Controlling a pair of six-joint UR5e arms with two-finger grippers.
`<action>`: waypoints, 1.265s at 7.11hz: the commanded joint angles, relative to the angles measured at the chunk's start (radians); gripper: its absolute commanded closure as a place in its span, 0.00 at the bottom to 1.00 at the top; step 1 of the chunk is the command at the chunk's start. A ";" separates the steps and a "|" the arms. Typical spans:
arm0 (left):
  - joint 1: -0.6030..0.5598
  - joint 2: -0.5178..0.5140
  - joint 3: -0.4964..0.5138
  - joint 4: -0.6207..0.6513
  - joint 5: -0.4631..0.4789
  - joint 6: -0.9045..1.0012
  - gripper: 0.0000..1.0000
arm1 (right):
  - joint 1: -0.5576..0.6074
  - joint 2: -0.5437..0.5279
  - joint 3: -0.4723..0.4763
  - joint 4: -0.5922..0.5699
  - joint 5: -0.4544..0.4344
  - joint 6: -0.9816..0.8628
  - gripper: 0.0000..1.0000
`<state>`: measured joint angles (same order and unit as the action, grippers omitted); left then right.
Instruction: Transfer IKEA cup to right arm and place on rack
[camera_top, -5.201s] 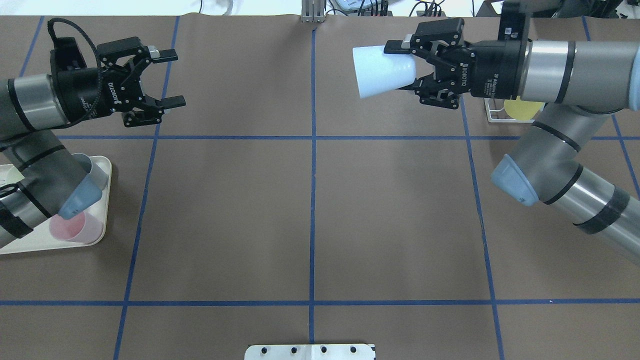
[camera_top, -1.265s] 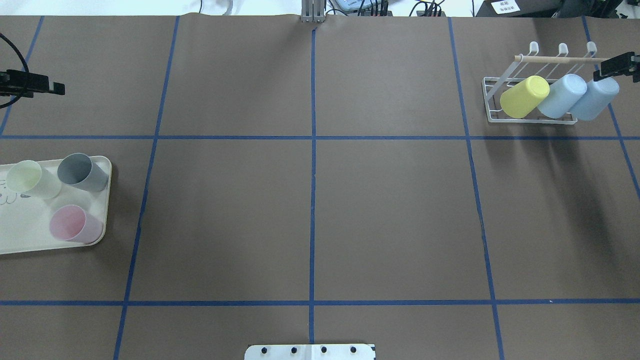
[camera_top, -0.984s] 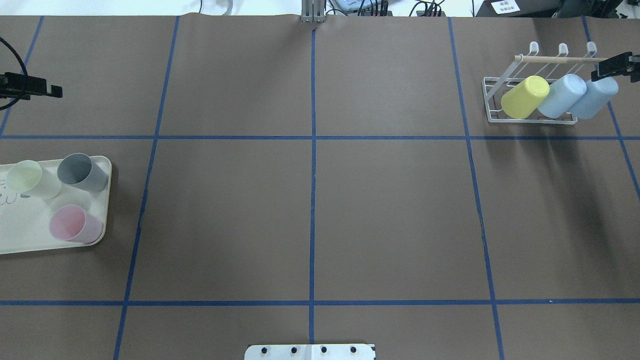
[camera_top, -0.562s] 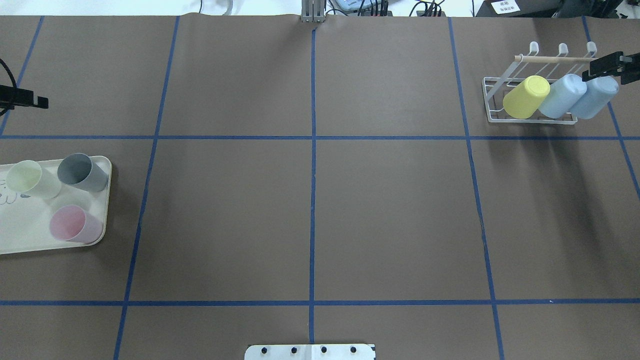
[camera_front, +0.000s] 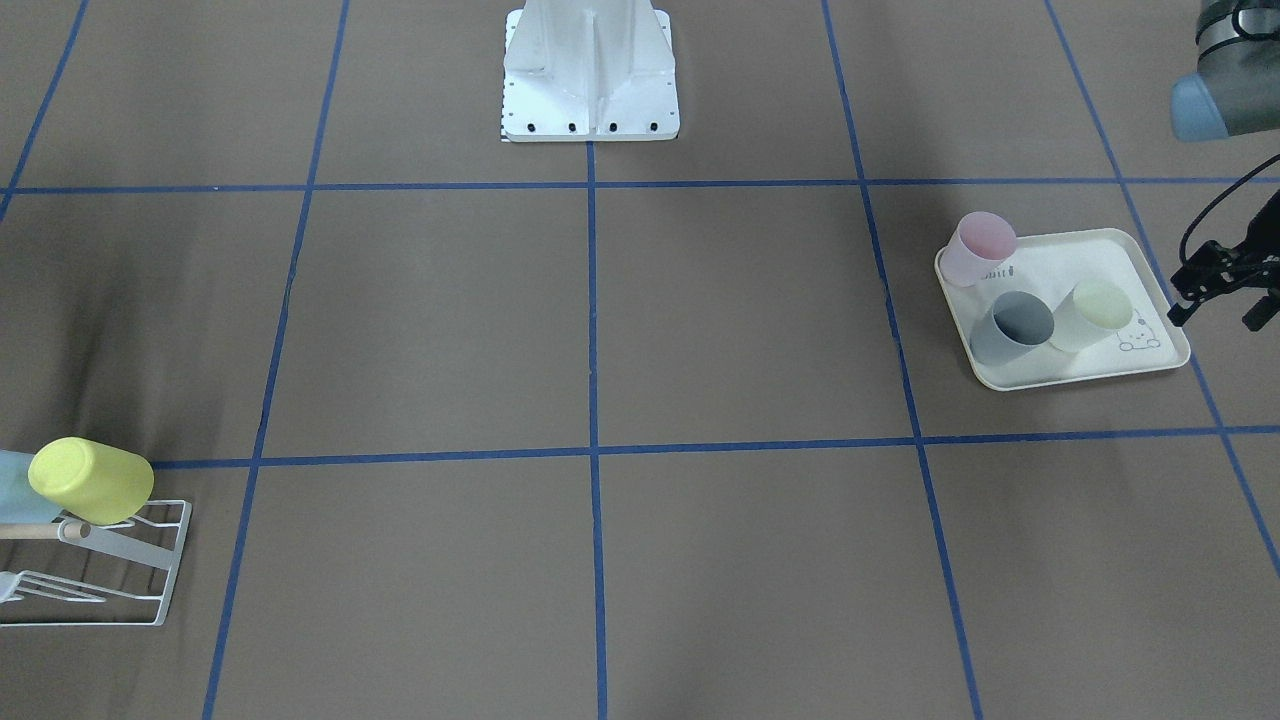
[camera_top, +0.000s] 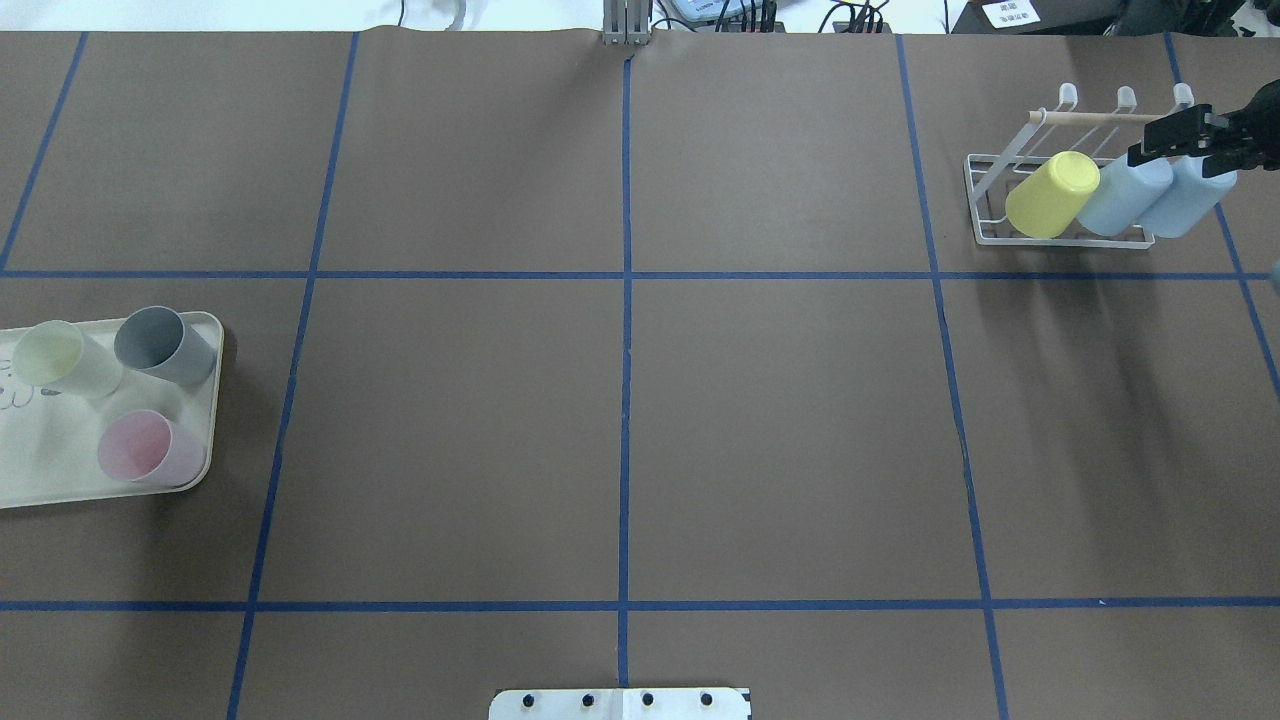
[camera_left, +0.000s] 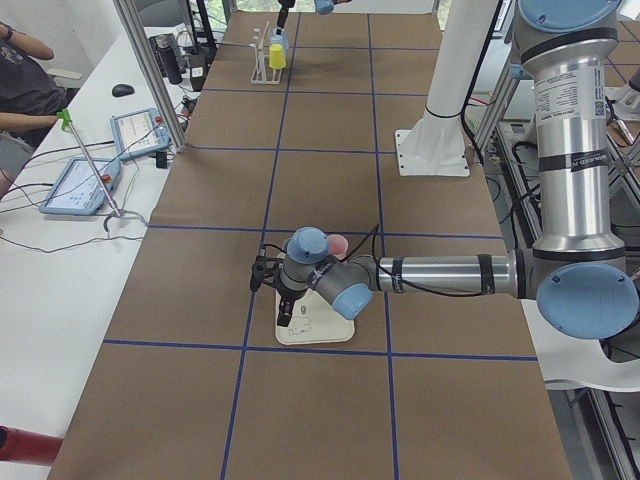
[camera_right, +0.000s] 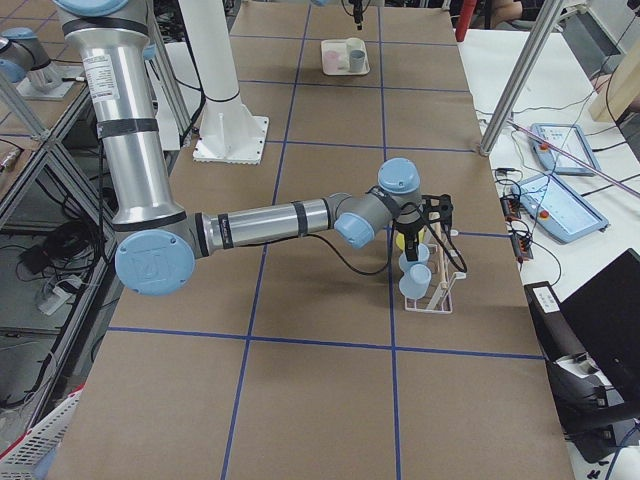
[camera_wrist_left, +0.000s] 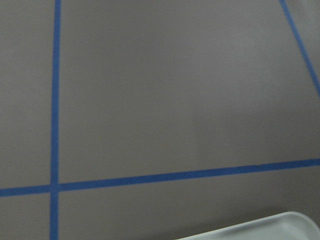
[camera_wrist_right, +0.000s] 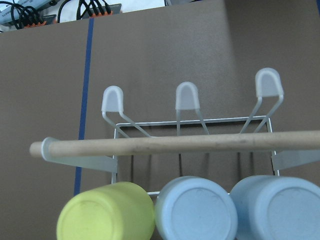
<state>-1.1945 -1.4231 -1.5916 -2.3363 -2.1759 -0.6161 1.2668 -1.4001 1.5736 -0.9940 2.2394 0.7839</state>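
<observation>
Upper right, overhead: right gripper (camera_top: 1170, 140) has crept left over the rack (camera_top: 975, 205), spread unreadable; blue cup (camera_top: 1185, 200) sits racked, placement likely finished; left gripper (camera_front: 1215, 300) gapes empty.

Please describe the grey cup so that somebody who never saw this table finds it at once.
On the table's end at the robot's left lies a cream tray with three upright cups. The grey cup is in the tray's corner farthest from the robot, towards the table's middle. It is the only dark one; beside it are a pale green cup and a pink cup.
</observation>
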 joint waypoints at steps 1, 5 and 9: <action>0.026 -0.028 -0.004 0.052 -0.040 -0.002 0.04 | -0.003 -0.002 0.011 0.000 0.008 0.005 0.00; 0.088 -0.028 0.004 0.061 -0.068 -0.004 0.44 | -0.009 -0.005 0.017 0.000 0.022 0.005 0.00; 0.092 -0.025 -0.001 0.061 -0.186 -0.002 1.00 | -0.012 -0.007 0.019 0.000 0.022 0.005 0.00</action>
<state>-1.0960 -1.4516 -1.5885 -2.2739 -2.2890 -0.6194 1.2553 -1.4073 1.5899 -0.9941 2.2611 0.7874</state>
